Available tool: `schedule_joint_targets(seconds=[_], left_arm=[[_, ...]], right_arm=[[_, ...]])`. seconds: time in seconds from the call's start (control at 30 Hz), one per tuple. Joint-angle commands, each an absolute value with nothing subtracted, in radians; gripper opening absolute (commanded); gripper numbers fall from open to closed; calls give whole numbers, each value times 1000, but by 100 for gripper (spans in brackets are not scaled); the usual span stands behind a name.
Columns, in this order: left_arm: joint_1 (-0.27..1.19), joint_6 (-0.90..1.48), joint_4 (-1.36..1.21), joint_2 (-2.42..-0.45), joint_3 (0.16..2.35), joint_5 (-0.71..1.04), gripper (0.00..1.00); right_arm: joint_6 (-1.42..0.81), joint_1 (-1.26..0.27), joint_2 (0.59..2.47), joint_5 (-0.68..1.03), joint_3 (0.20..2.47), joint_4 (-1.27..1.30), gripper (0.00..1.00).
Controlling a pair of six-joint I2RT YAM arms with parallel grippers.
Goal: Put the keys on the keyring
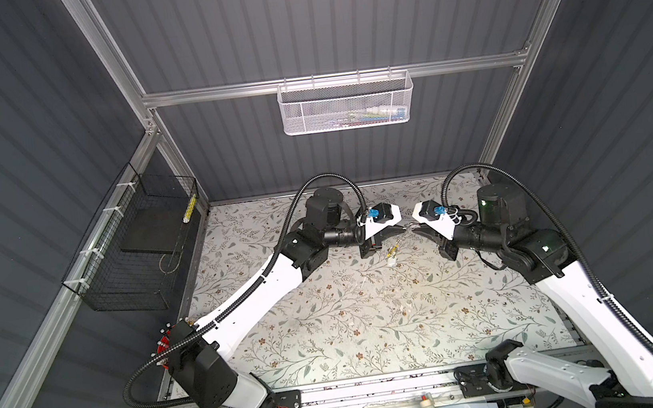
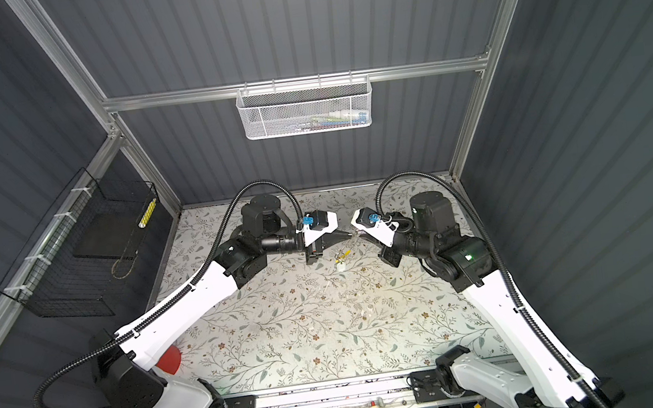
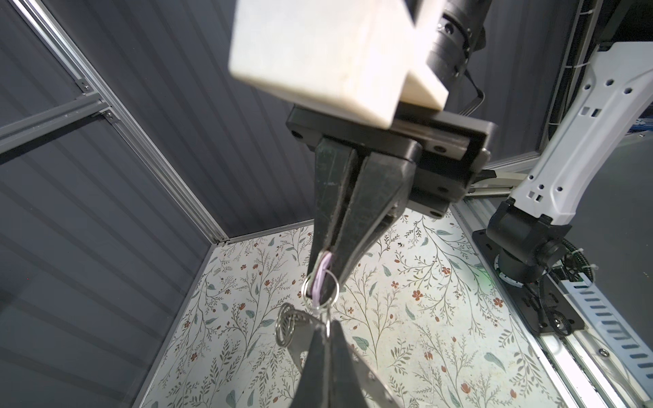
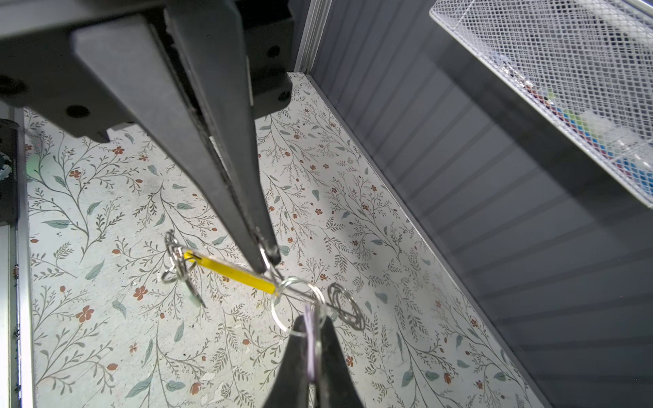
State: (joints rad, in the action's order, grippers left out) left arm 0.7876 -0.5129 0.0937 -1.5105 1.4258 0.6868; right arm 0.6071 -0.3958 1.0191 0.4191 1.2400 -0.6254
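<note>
With left gripper (image 4: 266, 260) clamped on yellow-banded keyring (image 4: 229, 272) and right gripper (image 4: 312, 320) pinching lilac-headed key (image 3: 323, 279) just beside keyring, ease key slowly onto keyring's coil, no twisting.

The table (image 1: 331, 338) is a flat rectangular top covered in a pale sheet printed with grey-green leafy twigs and little rust-red flowers. It runs from the wall under the white wire-mesh basket (image 1: 346, 102) out to the front. The print's pretty scuffed, with small pale chipped flecks (image 4: 212, 386) stuck on it.
</note>
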Motion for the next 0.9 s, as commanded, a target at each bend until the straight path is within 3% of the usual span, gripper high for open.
schedule_joint_targets(seconds=[0.0,0.87], left_arm=[[790,-515,109,-1517,1446,699,0],[791,-533,125,-1510,1448,671,0]], right_arm=[[616,-406,1007,414,1238,-626,0],[681,-449,1004,347,1229,-684,0]])
